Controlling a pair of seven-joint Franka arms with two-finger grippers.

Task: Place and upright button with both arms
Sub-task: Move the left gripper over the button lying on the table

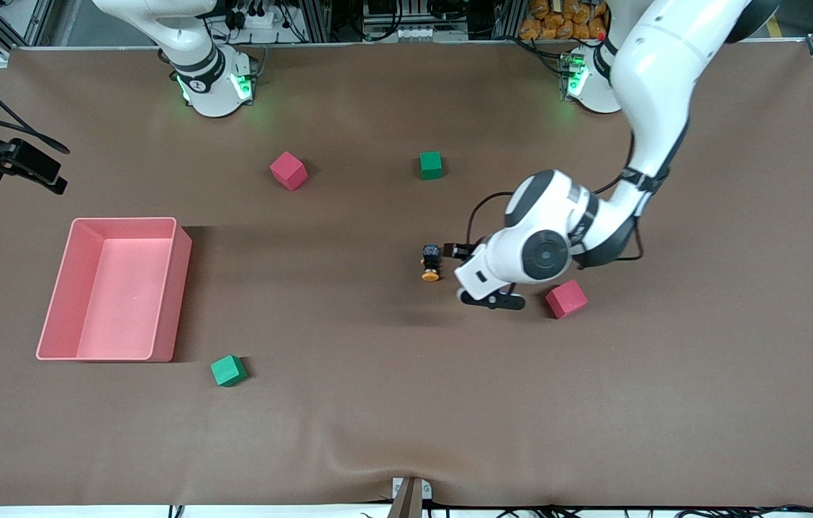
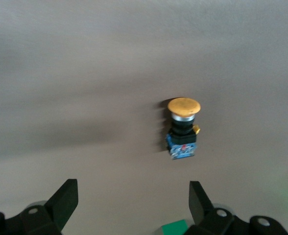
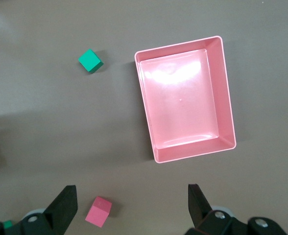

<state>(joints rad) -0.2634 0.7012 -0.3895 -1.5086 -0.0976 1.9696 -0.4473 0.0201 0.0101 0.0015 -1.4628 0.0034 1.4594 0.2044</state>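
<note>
Button (image 2: 182, 128) lies on its side on the bench (image 1: 378, 403), just beside the spread, empty left hand (image 2: 129, 205). Straddle its black body squarely before you close. Right hand (image 3: 129, 205), spread and empty, waits off the bin's back edge.

Readable text: none in any of the three views.
Labels or brands: none legible on the arms, the bin, the cubes or the table covering.
Numbers and signs: none can be made out.
</note>
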